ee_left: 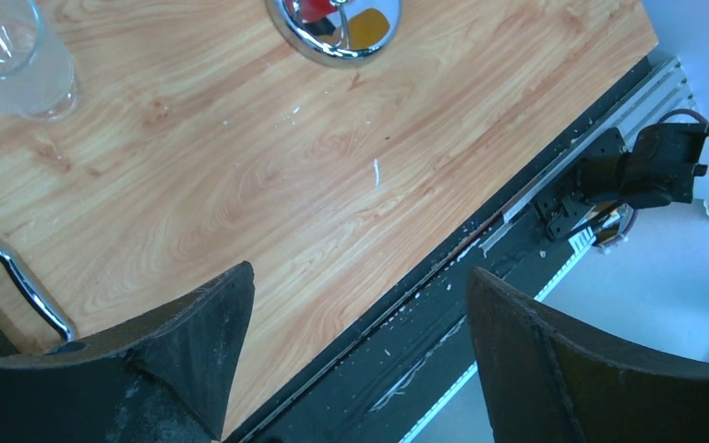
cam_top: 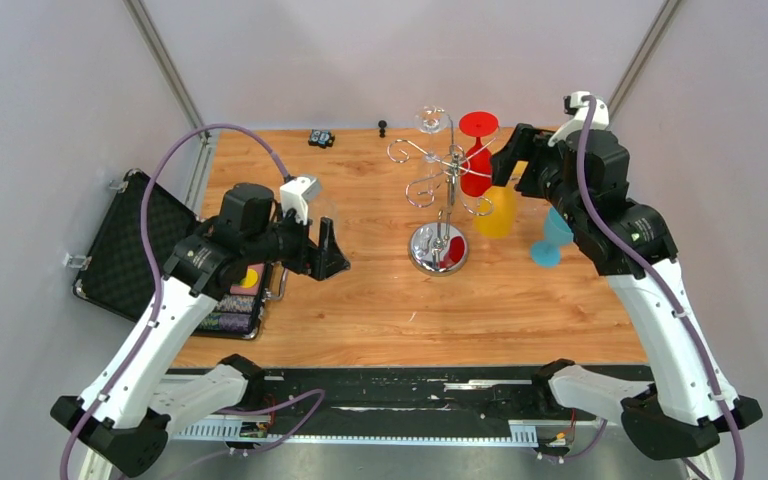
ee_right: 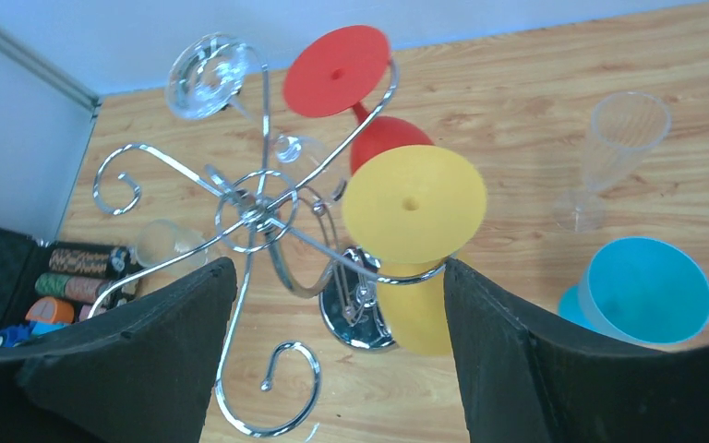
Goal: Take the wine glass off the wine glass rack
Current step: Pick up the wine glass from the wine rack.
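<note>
Top view: the wine glass rack [cam_top: 448, 190] stands mid-table toward the back, its mirrored base on the wood. A red glass [cam_top: 477, 152] and a yellow glass [cam_top: 498, 212] hang upside down on its right-hand hooks, and a clear glass [cam_top: 432, 120] hangs on the far side. The right gripper [cam_top: 503, 165] sits close against the red and yellow glasses. The left gripper [cam_top: 332, 255] is raised, well left of the rack, near a black case [cam_top: 120, 250]. A blue glass [cam_top: 550, 240] stands on the table [cam_top: 380, 300] under the right arm.

Left wrist: the jaws are spread and released, with nothing between them and wood and the table's black front edge below. The rack's base shows at the top edge.

Right wrist: the jaws are wide apart and grasp nothing. The yellow glass's bowl hangs between the fingers [ee_right: 535, 369], just beside the right one and well clear of the other. Cannot tell whether it touches.
</note>
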Available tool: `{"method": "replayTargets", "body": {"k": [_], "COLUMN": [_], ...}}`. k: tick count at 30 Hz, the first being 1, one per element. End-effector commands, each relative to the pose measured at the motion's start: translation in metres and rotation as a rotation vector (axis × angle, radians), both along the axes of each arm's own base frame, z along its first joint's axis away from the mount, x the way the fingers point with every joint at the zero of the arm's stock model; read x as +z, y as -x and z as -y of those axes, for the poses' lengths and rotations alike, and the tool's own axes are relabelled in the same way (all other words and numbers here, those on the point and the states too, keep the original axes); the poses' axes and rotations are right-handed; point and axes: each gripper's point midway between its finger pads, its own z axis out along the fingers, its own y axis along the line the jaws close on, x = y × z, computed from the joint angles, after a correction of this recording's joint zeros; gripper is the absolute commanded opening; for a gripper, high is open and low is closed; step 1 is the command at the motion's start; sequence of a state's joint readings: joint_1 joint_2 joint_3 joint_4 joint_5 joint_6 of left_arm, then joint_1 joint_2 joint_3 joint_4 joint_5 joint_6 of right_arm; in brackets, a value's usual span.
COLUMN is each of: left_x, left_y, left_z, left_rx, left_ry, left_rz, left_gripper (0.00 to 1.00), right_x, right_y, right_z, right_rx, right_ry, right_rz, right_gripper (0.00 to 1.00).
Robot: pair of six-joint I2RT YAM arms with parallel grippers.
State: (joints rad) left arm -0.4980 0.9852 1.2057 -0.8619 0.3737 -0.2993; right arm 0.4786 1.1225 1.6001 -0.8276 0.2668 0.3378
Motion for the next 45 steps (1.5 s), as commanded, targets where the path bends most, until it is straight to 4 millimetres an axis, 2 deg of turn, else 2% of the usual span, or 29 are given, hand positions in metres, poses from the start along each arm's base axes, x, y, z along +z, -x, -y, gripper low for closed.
{"method": "replayTargets", "body": {"k": [1, 4, 9, 14, 18, 24, 29, 31, 38, 45], "left_x": [0.009, 0.005, 0.008, 0.013, 0.008, 0.004, 0.003, 0.004, 0.004, 0.006], "left_y": [0.006, 0.01, 0.023, 0.037, 0.04, 0.045, 0.047, 0.048, 0.051, 0.054], "left_z": [0.0, -0.001, 0.005, 0.011, 0.01, 0.008, 0.004, 0.002, -0.001, -0.003], "left_rx": [-0.033, -0.036, -0.077, -0.133, -0.137, -0.138, -0.132, -0.129, -0.122, -0.12], "left_ry": [0.034, 0.041, 0.109, 0.185, 0.192, 0.188, 0.174, 0.171, 0.163, 0.163], "left_rz": [0.073, 0.073, 0.091, 0.119, 0.116, 0.112, 0.12, 0.123, 0.126, 0.132], "left_gripper": [0.93, 0.99, 1.0, 1.0, 1.0, 1.0, 1.0, 1.0, 1.0, 1.0], "right_x": [0.013, 0.01, -0.003, -0.014, -0.025, -0.033, -0.037, -0.037, -0.034, -0.032], "right_y": [-0.006, -0.012, -0.023, -0.032, -0.04, -0.048, -0.053, -0.056, -0.059, -0.059], "right_z": [0.017, 0.029, 0.044, 0.049, 0.047, 0.043, 0.036, 0.044, 0.042, 0.037], "right_rx": [-0.059, -0.093, -0.123, -0.104, -0.086, -0.067, -0.045, -0.063, -0.047, -0.026], "right_ry": [-0.097, -0.132, -0.236, -0.332, -0.386, -0.461, -0.516, -0.537, -0.564, -0.594], "right_rz": [0.007, -0.008, -0.063, -0.103, -0.142, -0.163, -0.177, -0.173, -0.16, -0.162], "right_gripper": [0.81, 0.81, 0.82, 0.81, 0.79, 0.72, 0.62, 0.58, 0.42, 0.38]}}
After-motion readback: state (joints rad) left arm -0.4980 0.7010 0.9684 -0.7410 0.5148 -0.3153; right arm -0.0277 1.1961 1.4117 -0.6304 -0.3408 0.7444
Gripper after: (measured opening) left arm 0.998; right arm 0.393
